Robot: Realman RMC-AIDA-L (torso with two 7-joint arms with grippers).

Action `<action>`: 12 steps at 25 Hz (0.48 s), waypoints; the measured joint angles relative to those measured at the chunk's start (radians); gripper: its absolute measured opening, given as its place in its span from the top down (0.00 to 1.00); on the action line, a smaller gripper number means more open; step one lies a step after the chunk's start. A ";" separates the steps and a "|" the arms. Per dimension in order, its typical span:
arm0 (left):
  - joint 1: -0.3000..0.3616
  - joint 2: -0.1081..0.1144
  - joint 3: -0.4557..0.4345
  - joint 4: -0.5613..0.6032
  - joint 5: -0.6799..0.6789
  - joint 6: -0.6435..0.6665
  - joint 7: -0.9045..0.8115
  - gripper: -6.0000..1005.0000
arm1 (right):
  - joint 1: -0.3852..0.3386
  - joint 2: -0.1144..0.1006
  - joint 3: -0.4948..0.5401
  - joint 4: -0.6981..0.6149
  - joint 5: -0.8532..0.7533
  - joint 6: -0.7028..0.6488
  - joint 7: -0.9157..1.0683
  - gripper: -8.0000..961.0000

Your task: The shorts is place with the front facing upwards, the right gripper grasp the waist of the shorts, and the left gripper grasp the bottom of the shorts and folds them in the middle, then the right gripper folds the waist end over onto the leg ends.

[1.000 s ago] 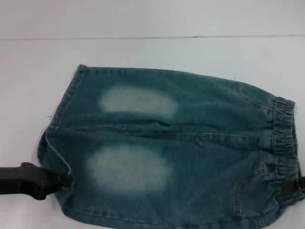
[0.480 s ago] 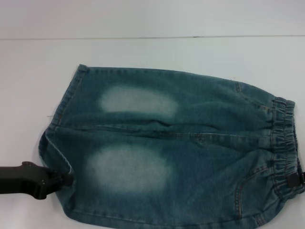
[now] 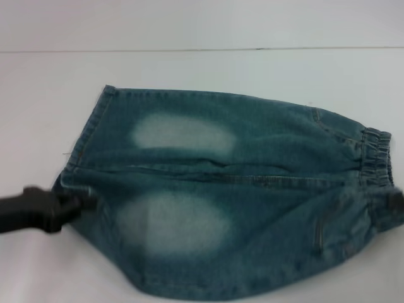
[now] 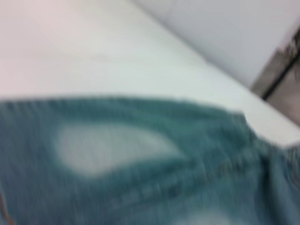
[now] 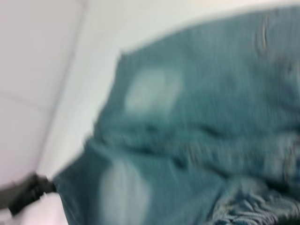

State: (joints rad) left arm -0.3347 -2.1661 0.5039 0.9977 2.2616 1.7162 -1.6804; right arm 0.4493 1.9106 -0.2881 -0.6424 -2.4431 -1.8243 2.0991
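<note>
The blue-green denim shorts (image 3: 240, 196) lie front up on the white table, leg hems (image 3: 88, 129) to the left and the gathered waistband (image 3: 376, 154) to the right. My left gripper (image 3: 88, 203) is shut on the near leg's hem. At the right edge of the head view my right gripper (image 3: 394, 205) shows only as a dark tip, shut on the near end of the waist. Between the two grippers the near half of the shorts hangs raised off the table. The left wrist view shows the shorts (image 4: 140, 178) close up. The right wrist view shows the shorts (image 5: 197, 131) with the left gripper (image 5: 44, 187) beyond them.
The white table (image 3: 38, 126) runs back to a seam (image 3: 189, 49) where a pale wall begins. A dark gap (image 4: 281, 79) shows past the table's far corner in the left wrist view.
Both grippers have risen and moved toward the far side, lifting the near edge of the shorts. The near leg and near waist end now hang off the table, drawn inward.
</note>
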 joint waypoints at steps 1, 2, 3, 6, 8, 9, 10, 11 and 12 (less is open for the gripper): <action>0.003 0.000 -0.006 -0.014 -0.043 -0.015 0.010 0.93 | -0.005 -0.003 0.021 0.015 0.024 0.009 -0.005 0.95; 0.004 0.000 -0.009 -0.026 -0.082 -0.030 0.020 0.93 | -0.011 -0.005 0.043 0.029 0.053 0.016 -0.008 0.95; 0.004 0.000 -0.012 -0.049 -0.131 -0.052 0.033 0.93 | -0.016 -0.006 0.060 0.041 0.081 0.024 -0.010 0.95; -0.006 0.000 -0.013 -0.116 -0.241 -0.134 0.060 0.93 | -0.038 -0.003 0.118 0.086 0.211 0.053 -0.013 0.95; -0.021 0.001 -0.013 -0.164 -0.307 -0.215 0.078 0.93 | -0.047 0.002 0.138 0.109 0.282 0.083 -0.014 0.95; -0.032 0.001 -0.012 -0.190 -0.337 -0.266 0.087 0.93 | -0.051 0.005 0.144 0.123 0.318 0.104 -0.014 0.95; -0.041 0.001 -0.012 -0.216 -0.359 -0.306 0.095 0.93 | -0.051 0.008 0.145 0.134 0.343 0.127 -0.017 0.95; -0.054 0.001 -0.013 -0.243 -0.377 -0.346 0.107 0.93 | -0.051 0.011 0.146 0.147 0.371 0.152 -0.024 0.95; -0.070 0.001 -0.013 -0.275 -0.399 -0.395 0.125 0.93 | -0.049 0.015 0.146 0.161 0.392 0.178 -0.037 0.95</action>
State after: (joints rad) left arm -0.4049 -2.1653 0.4910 0.7226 1.8631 1.3212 -1.5557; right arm 0.4006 1.9256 -0.1425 -0.4817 -2.0514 -1.6458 2.0622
